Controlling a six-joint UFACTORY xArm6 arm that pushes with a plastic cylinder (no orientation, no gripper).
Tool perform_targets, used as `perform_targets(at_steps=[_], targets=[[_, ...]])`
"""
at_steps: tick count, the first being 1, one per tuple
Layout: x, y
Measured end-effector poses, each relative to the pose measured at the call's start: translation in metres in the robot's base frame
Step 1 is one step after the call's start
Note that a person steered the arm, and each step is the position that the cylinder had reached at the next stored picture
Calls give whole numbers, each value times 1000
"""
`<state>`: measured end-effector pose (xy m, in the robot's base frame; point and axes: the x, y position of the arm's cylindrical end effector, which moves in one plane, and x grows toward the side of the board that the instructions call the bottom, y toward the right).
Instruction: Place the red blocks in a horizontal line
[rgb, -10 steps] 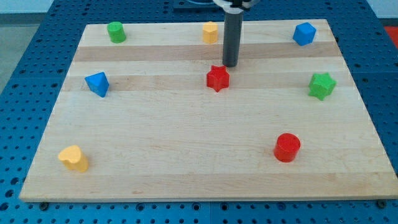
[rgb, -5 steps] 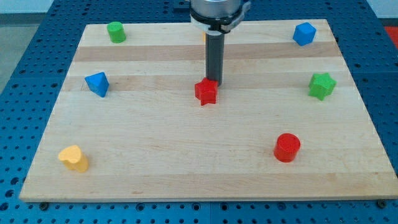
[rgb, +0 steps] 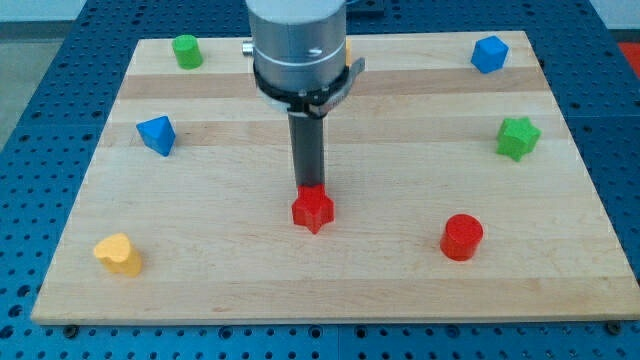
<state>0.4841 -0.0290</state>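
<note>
A red star block (rgb: 313, 210) lies a little below the board's middle. My tip (rgb: 308, 189) touches its upper edge, just above it in the view. A red cylinder (rgb: 462, 237) stands to the view's right of the star, slightly lower down, well apart from it. The rod rises from the tip to the arm's grey body (rgb: 298, 45) at the view's top.
On the wooden board (rgb: 200, 270) there are also a green cylinder (rgb: 186, 50) top left, a blue block (rgb: 157, 134) at the left, a yellow block (rgb: 118, 254) bottom left, a blue block (rgb: 489, 54) top right and a green star (rgb: 518, 137) at the right.
My tip has moved down and to the view's left, pushing the red star from the board's middle to a lower spot. The arm's body now hides the yellow block at the top.
</note>
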Motion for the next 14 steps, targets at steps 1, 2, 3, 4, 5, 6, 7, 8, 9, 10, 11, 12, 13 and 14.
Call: perform_targets(at_steps=[1,2,3,4,5,6,7,8,9,10,11,12,13,14], targets=[[25,0],[47,0],[48,-12],[48,-51],[50,-87],[65,-91],[75,-88],[75,-76],[75,-59],[75,-41],[75,-28],[75,-21],[75,-12],[75,-12]])
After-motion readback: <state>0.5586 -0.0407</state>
